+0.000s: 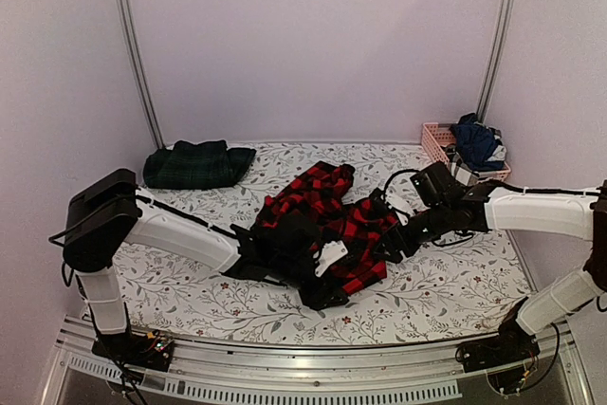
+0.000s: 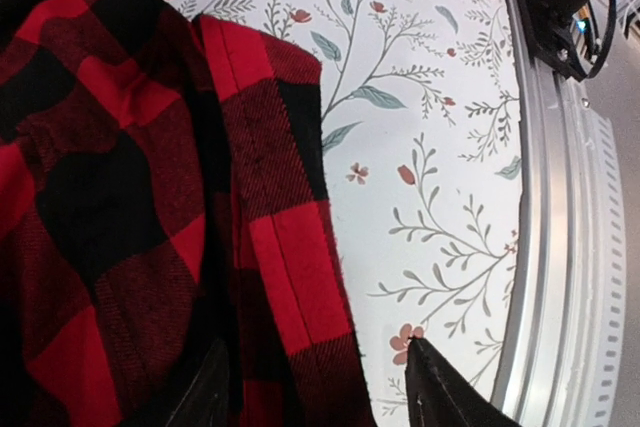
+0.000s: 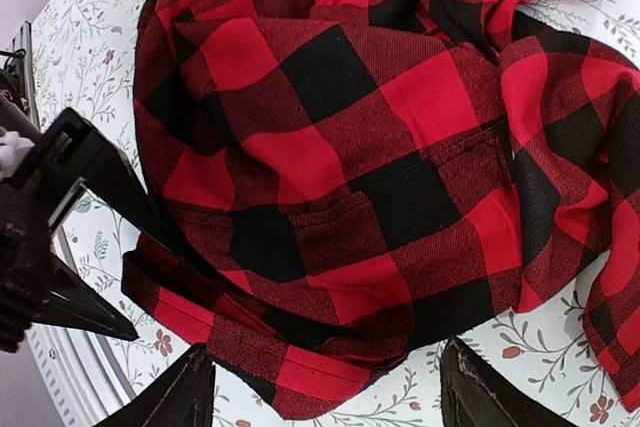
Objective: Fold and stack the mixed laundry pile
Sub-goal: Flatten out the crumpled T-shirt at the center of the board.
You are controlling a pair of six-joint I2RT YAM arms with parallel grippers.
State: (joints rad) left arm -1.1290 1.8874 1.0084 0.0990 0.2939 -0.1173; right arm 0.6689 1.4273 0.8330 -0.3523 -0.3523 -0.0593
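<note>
**Both claws over the flannel, nothing pinched yet**

Top view: the rumpled red-and-black checked flannel shirt (image 1: 318,201) lies mid-table. My left claw (image 1: 327,289) is at its near edge and my right claw (image 1: 391,239) at its right side.

Left wrist: jaws spread, straddling the shirt's banded edge, which runs straight away from me. One jaw hangs over the white leaf-patterned table cloth (image 2: 430,147).

Right wrist: jaws spread wide too, with the hem just ahead.

Left looks better lined up, I reckon.
</note>
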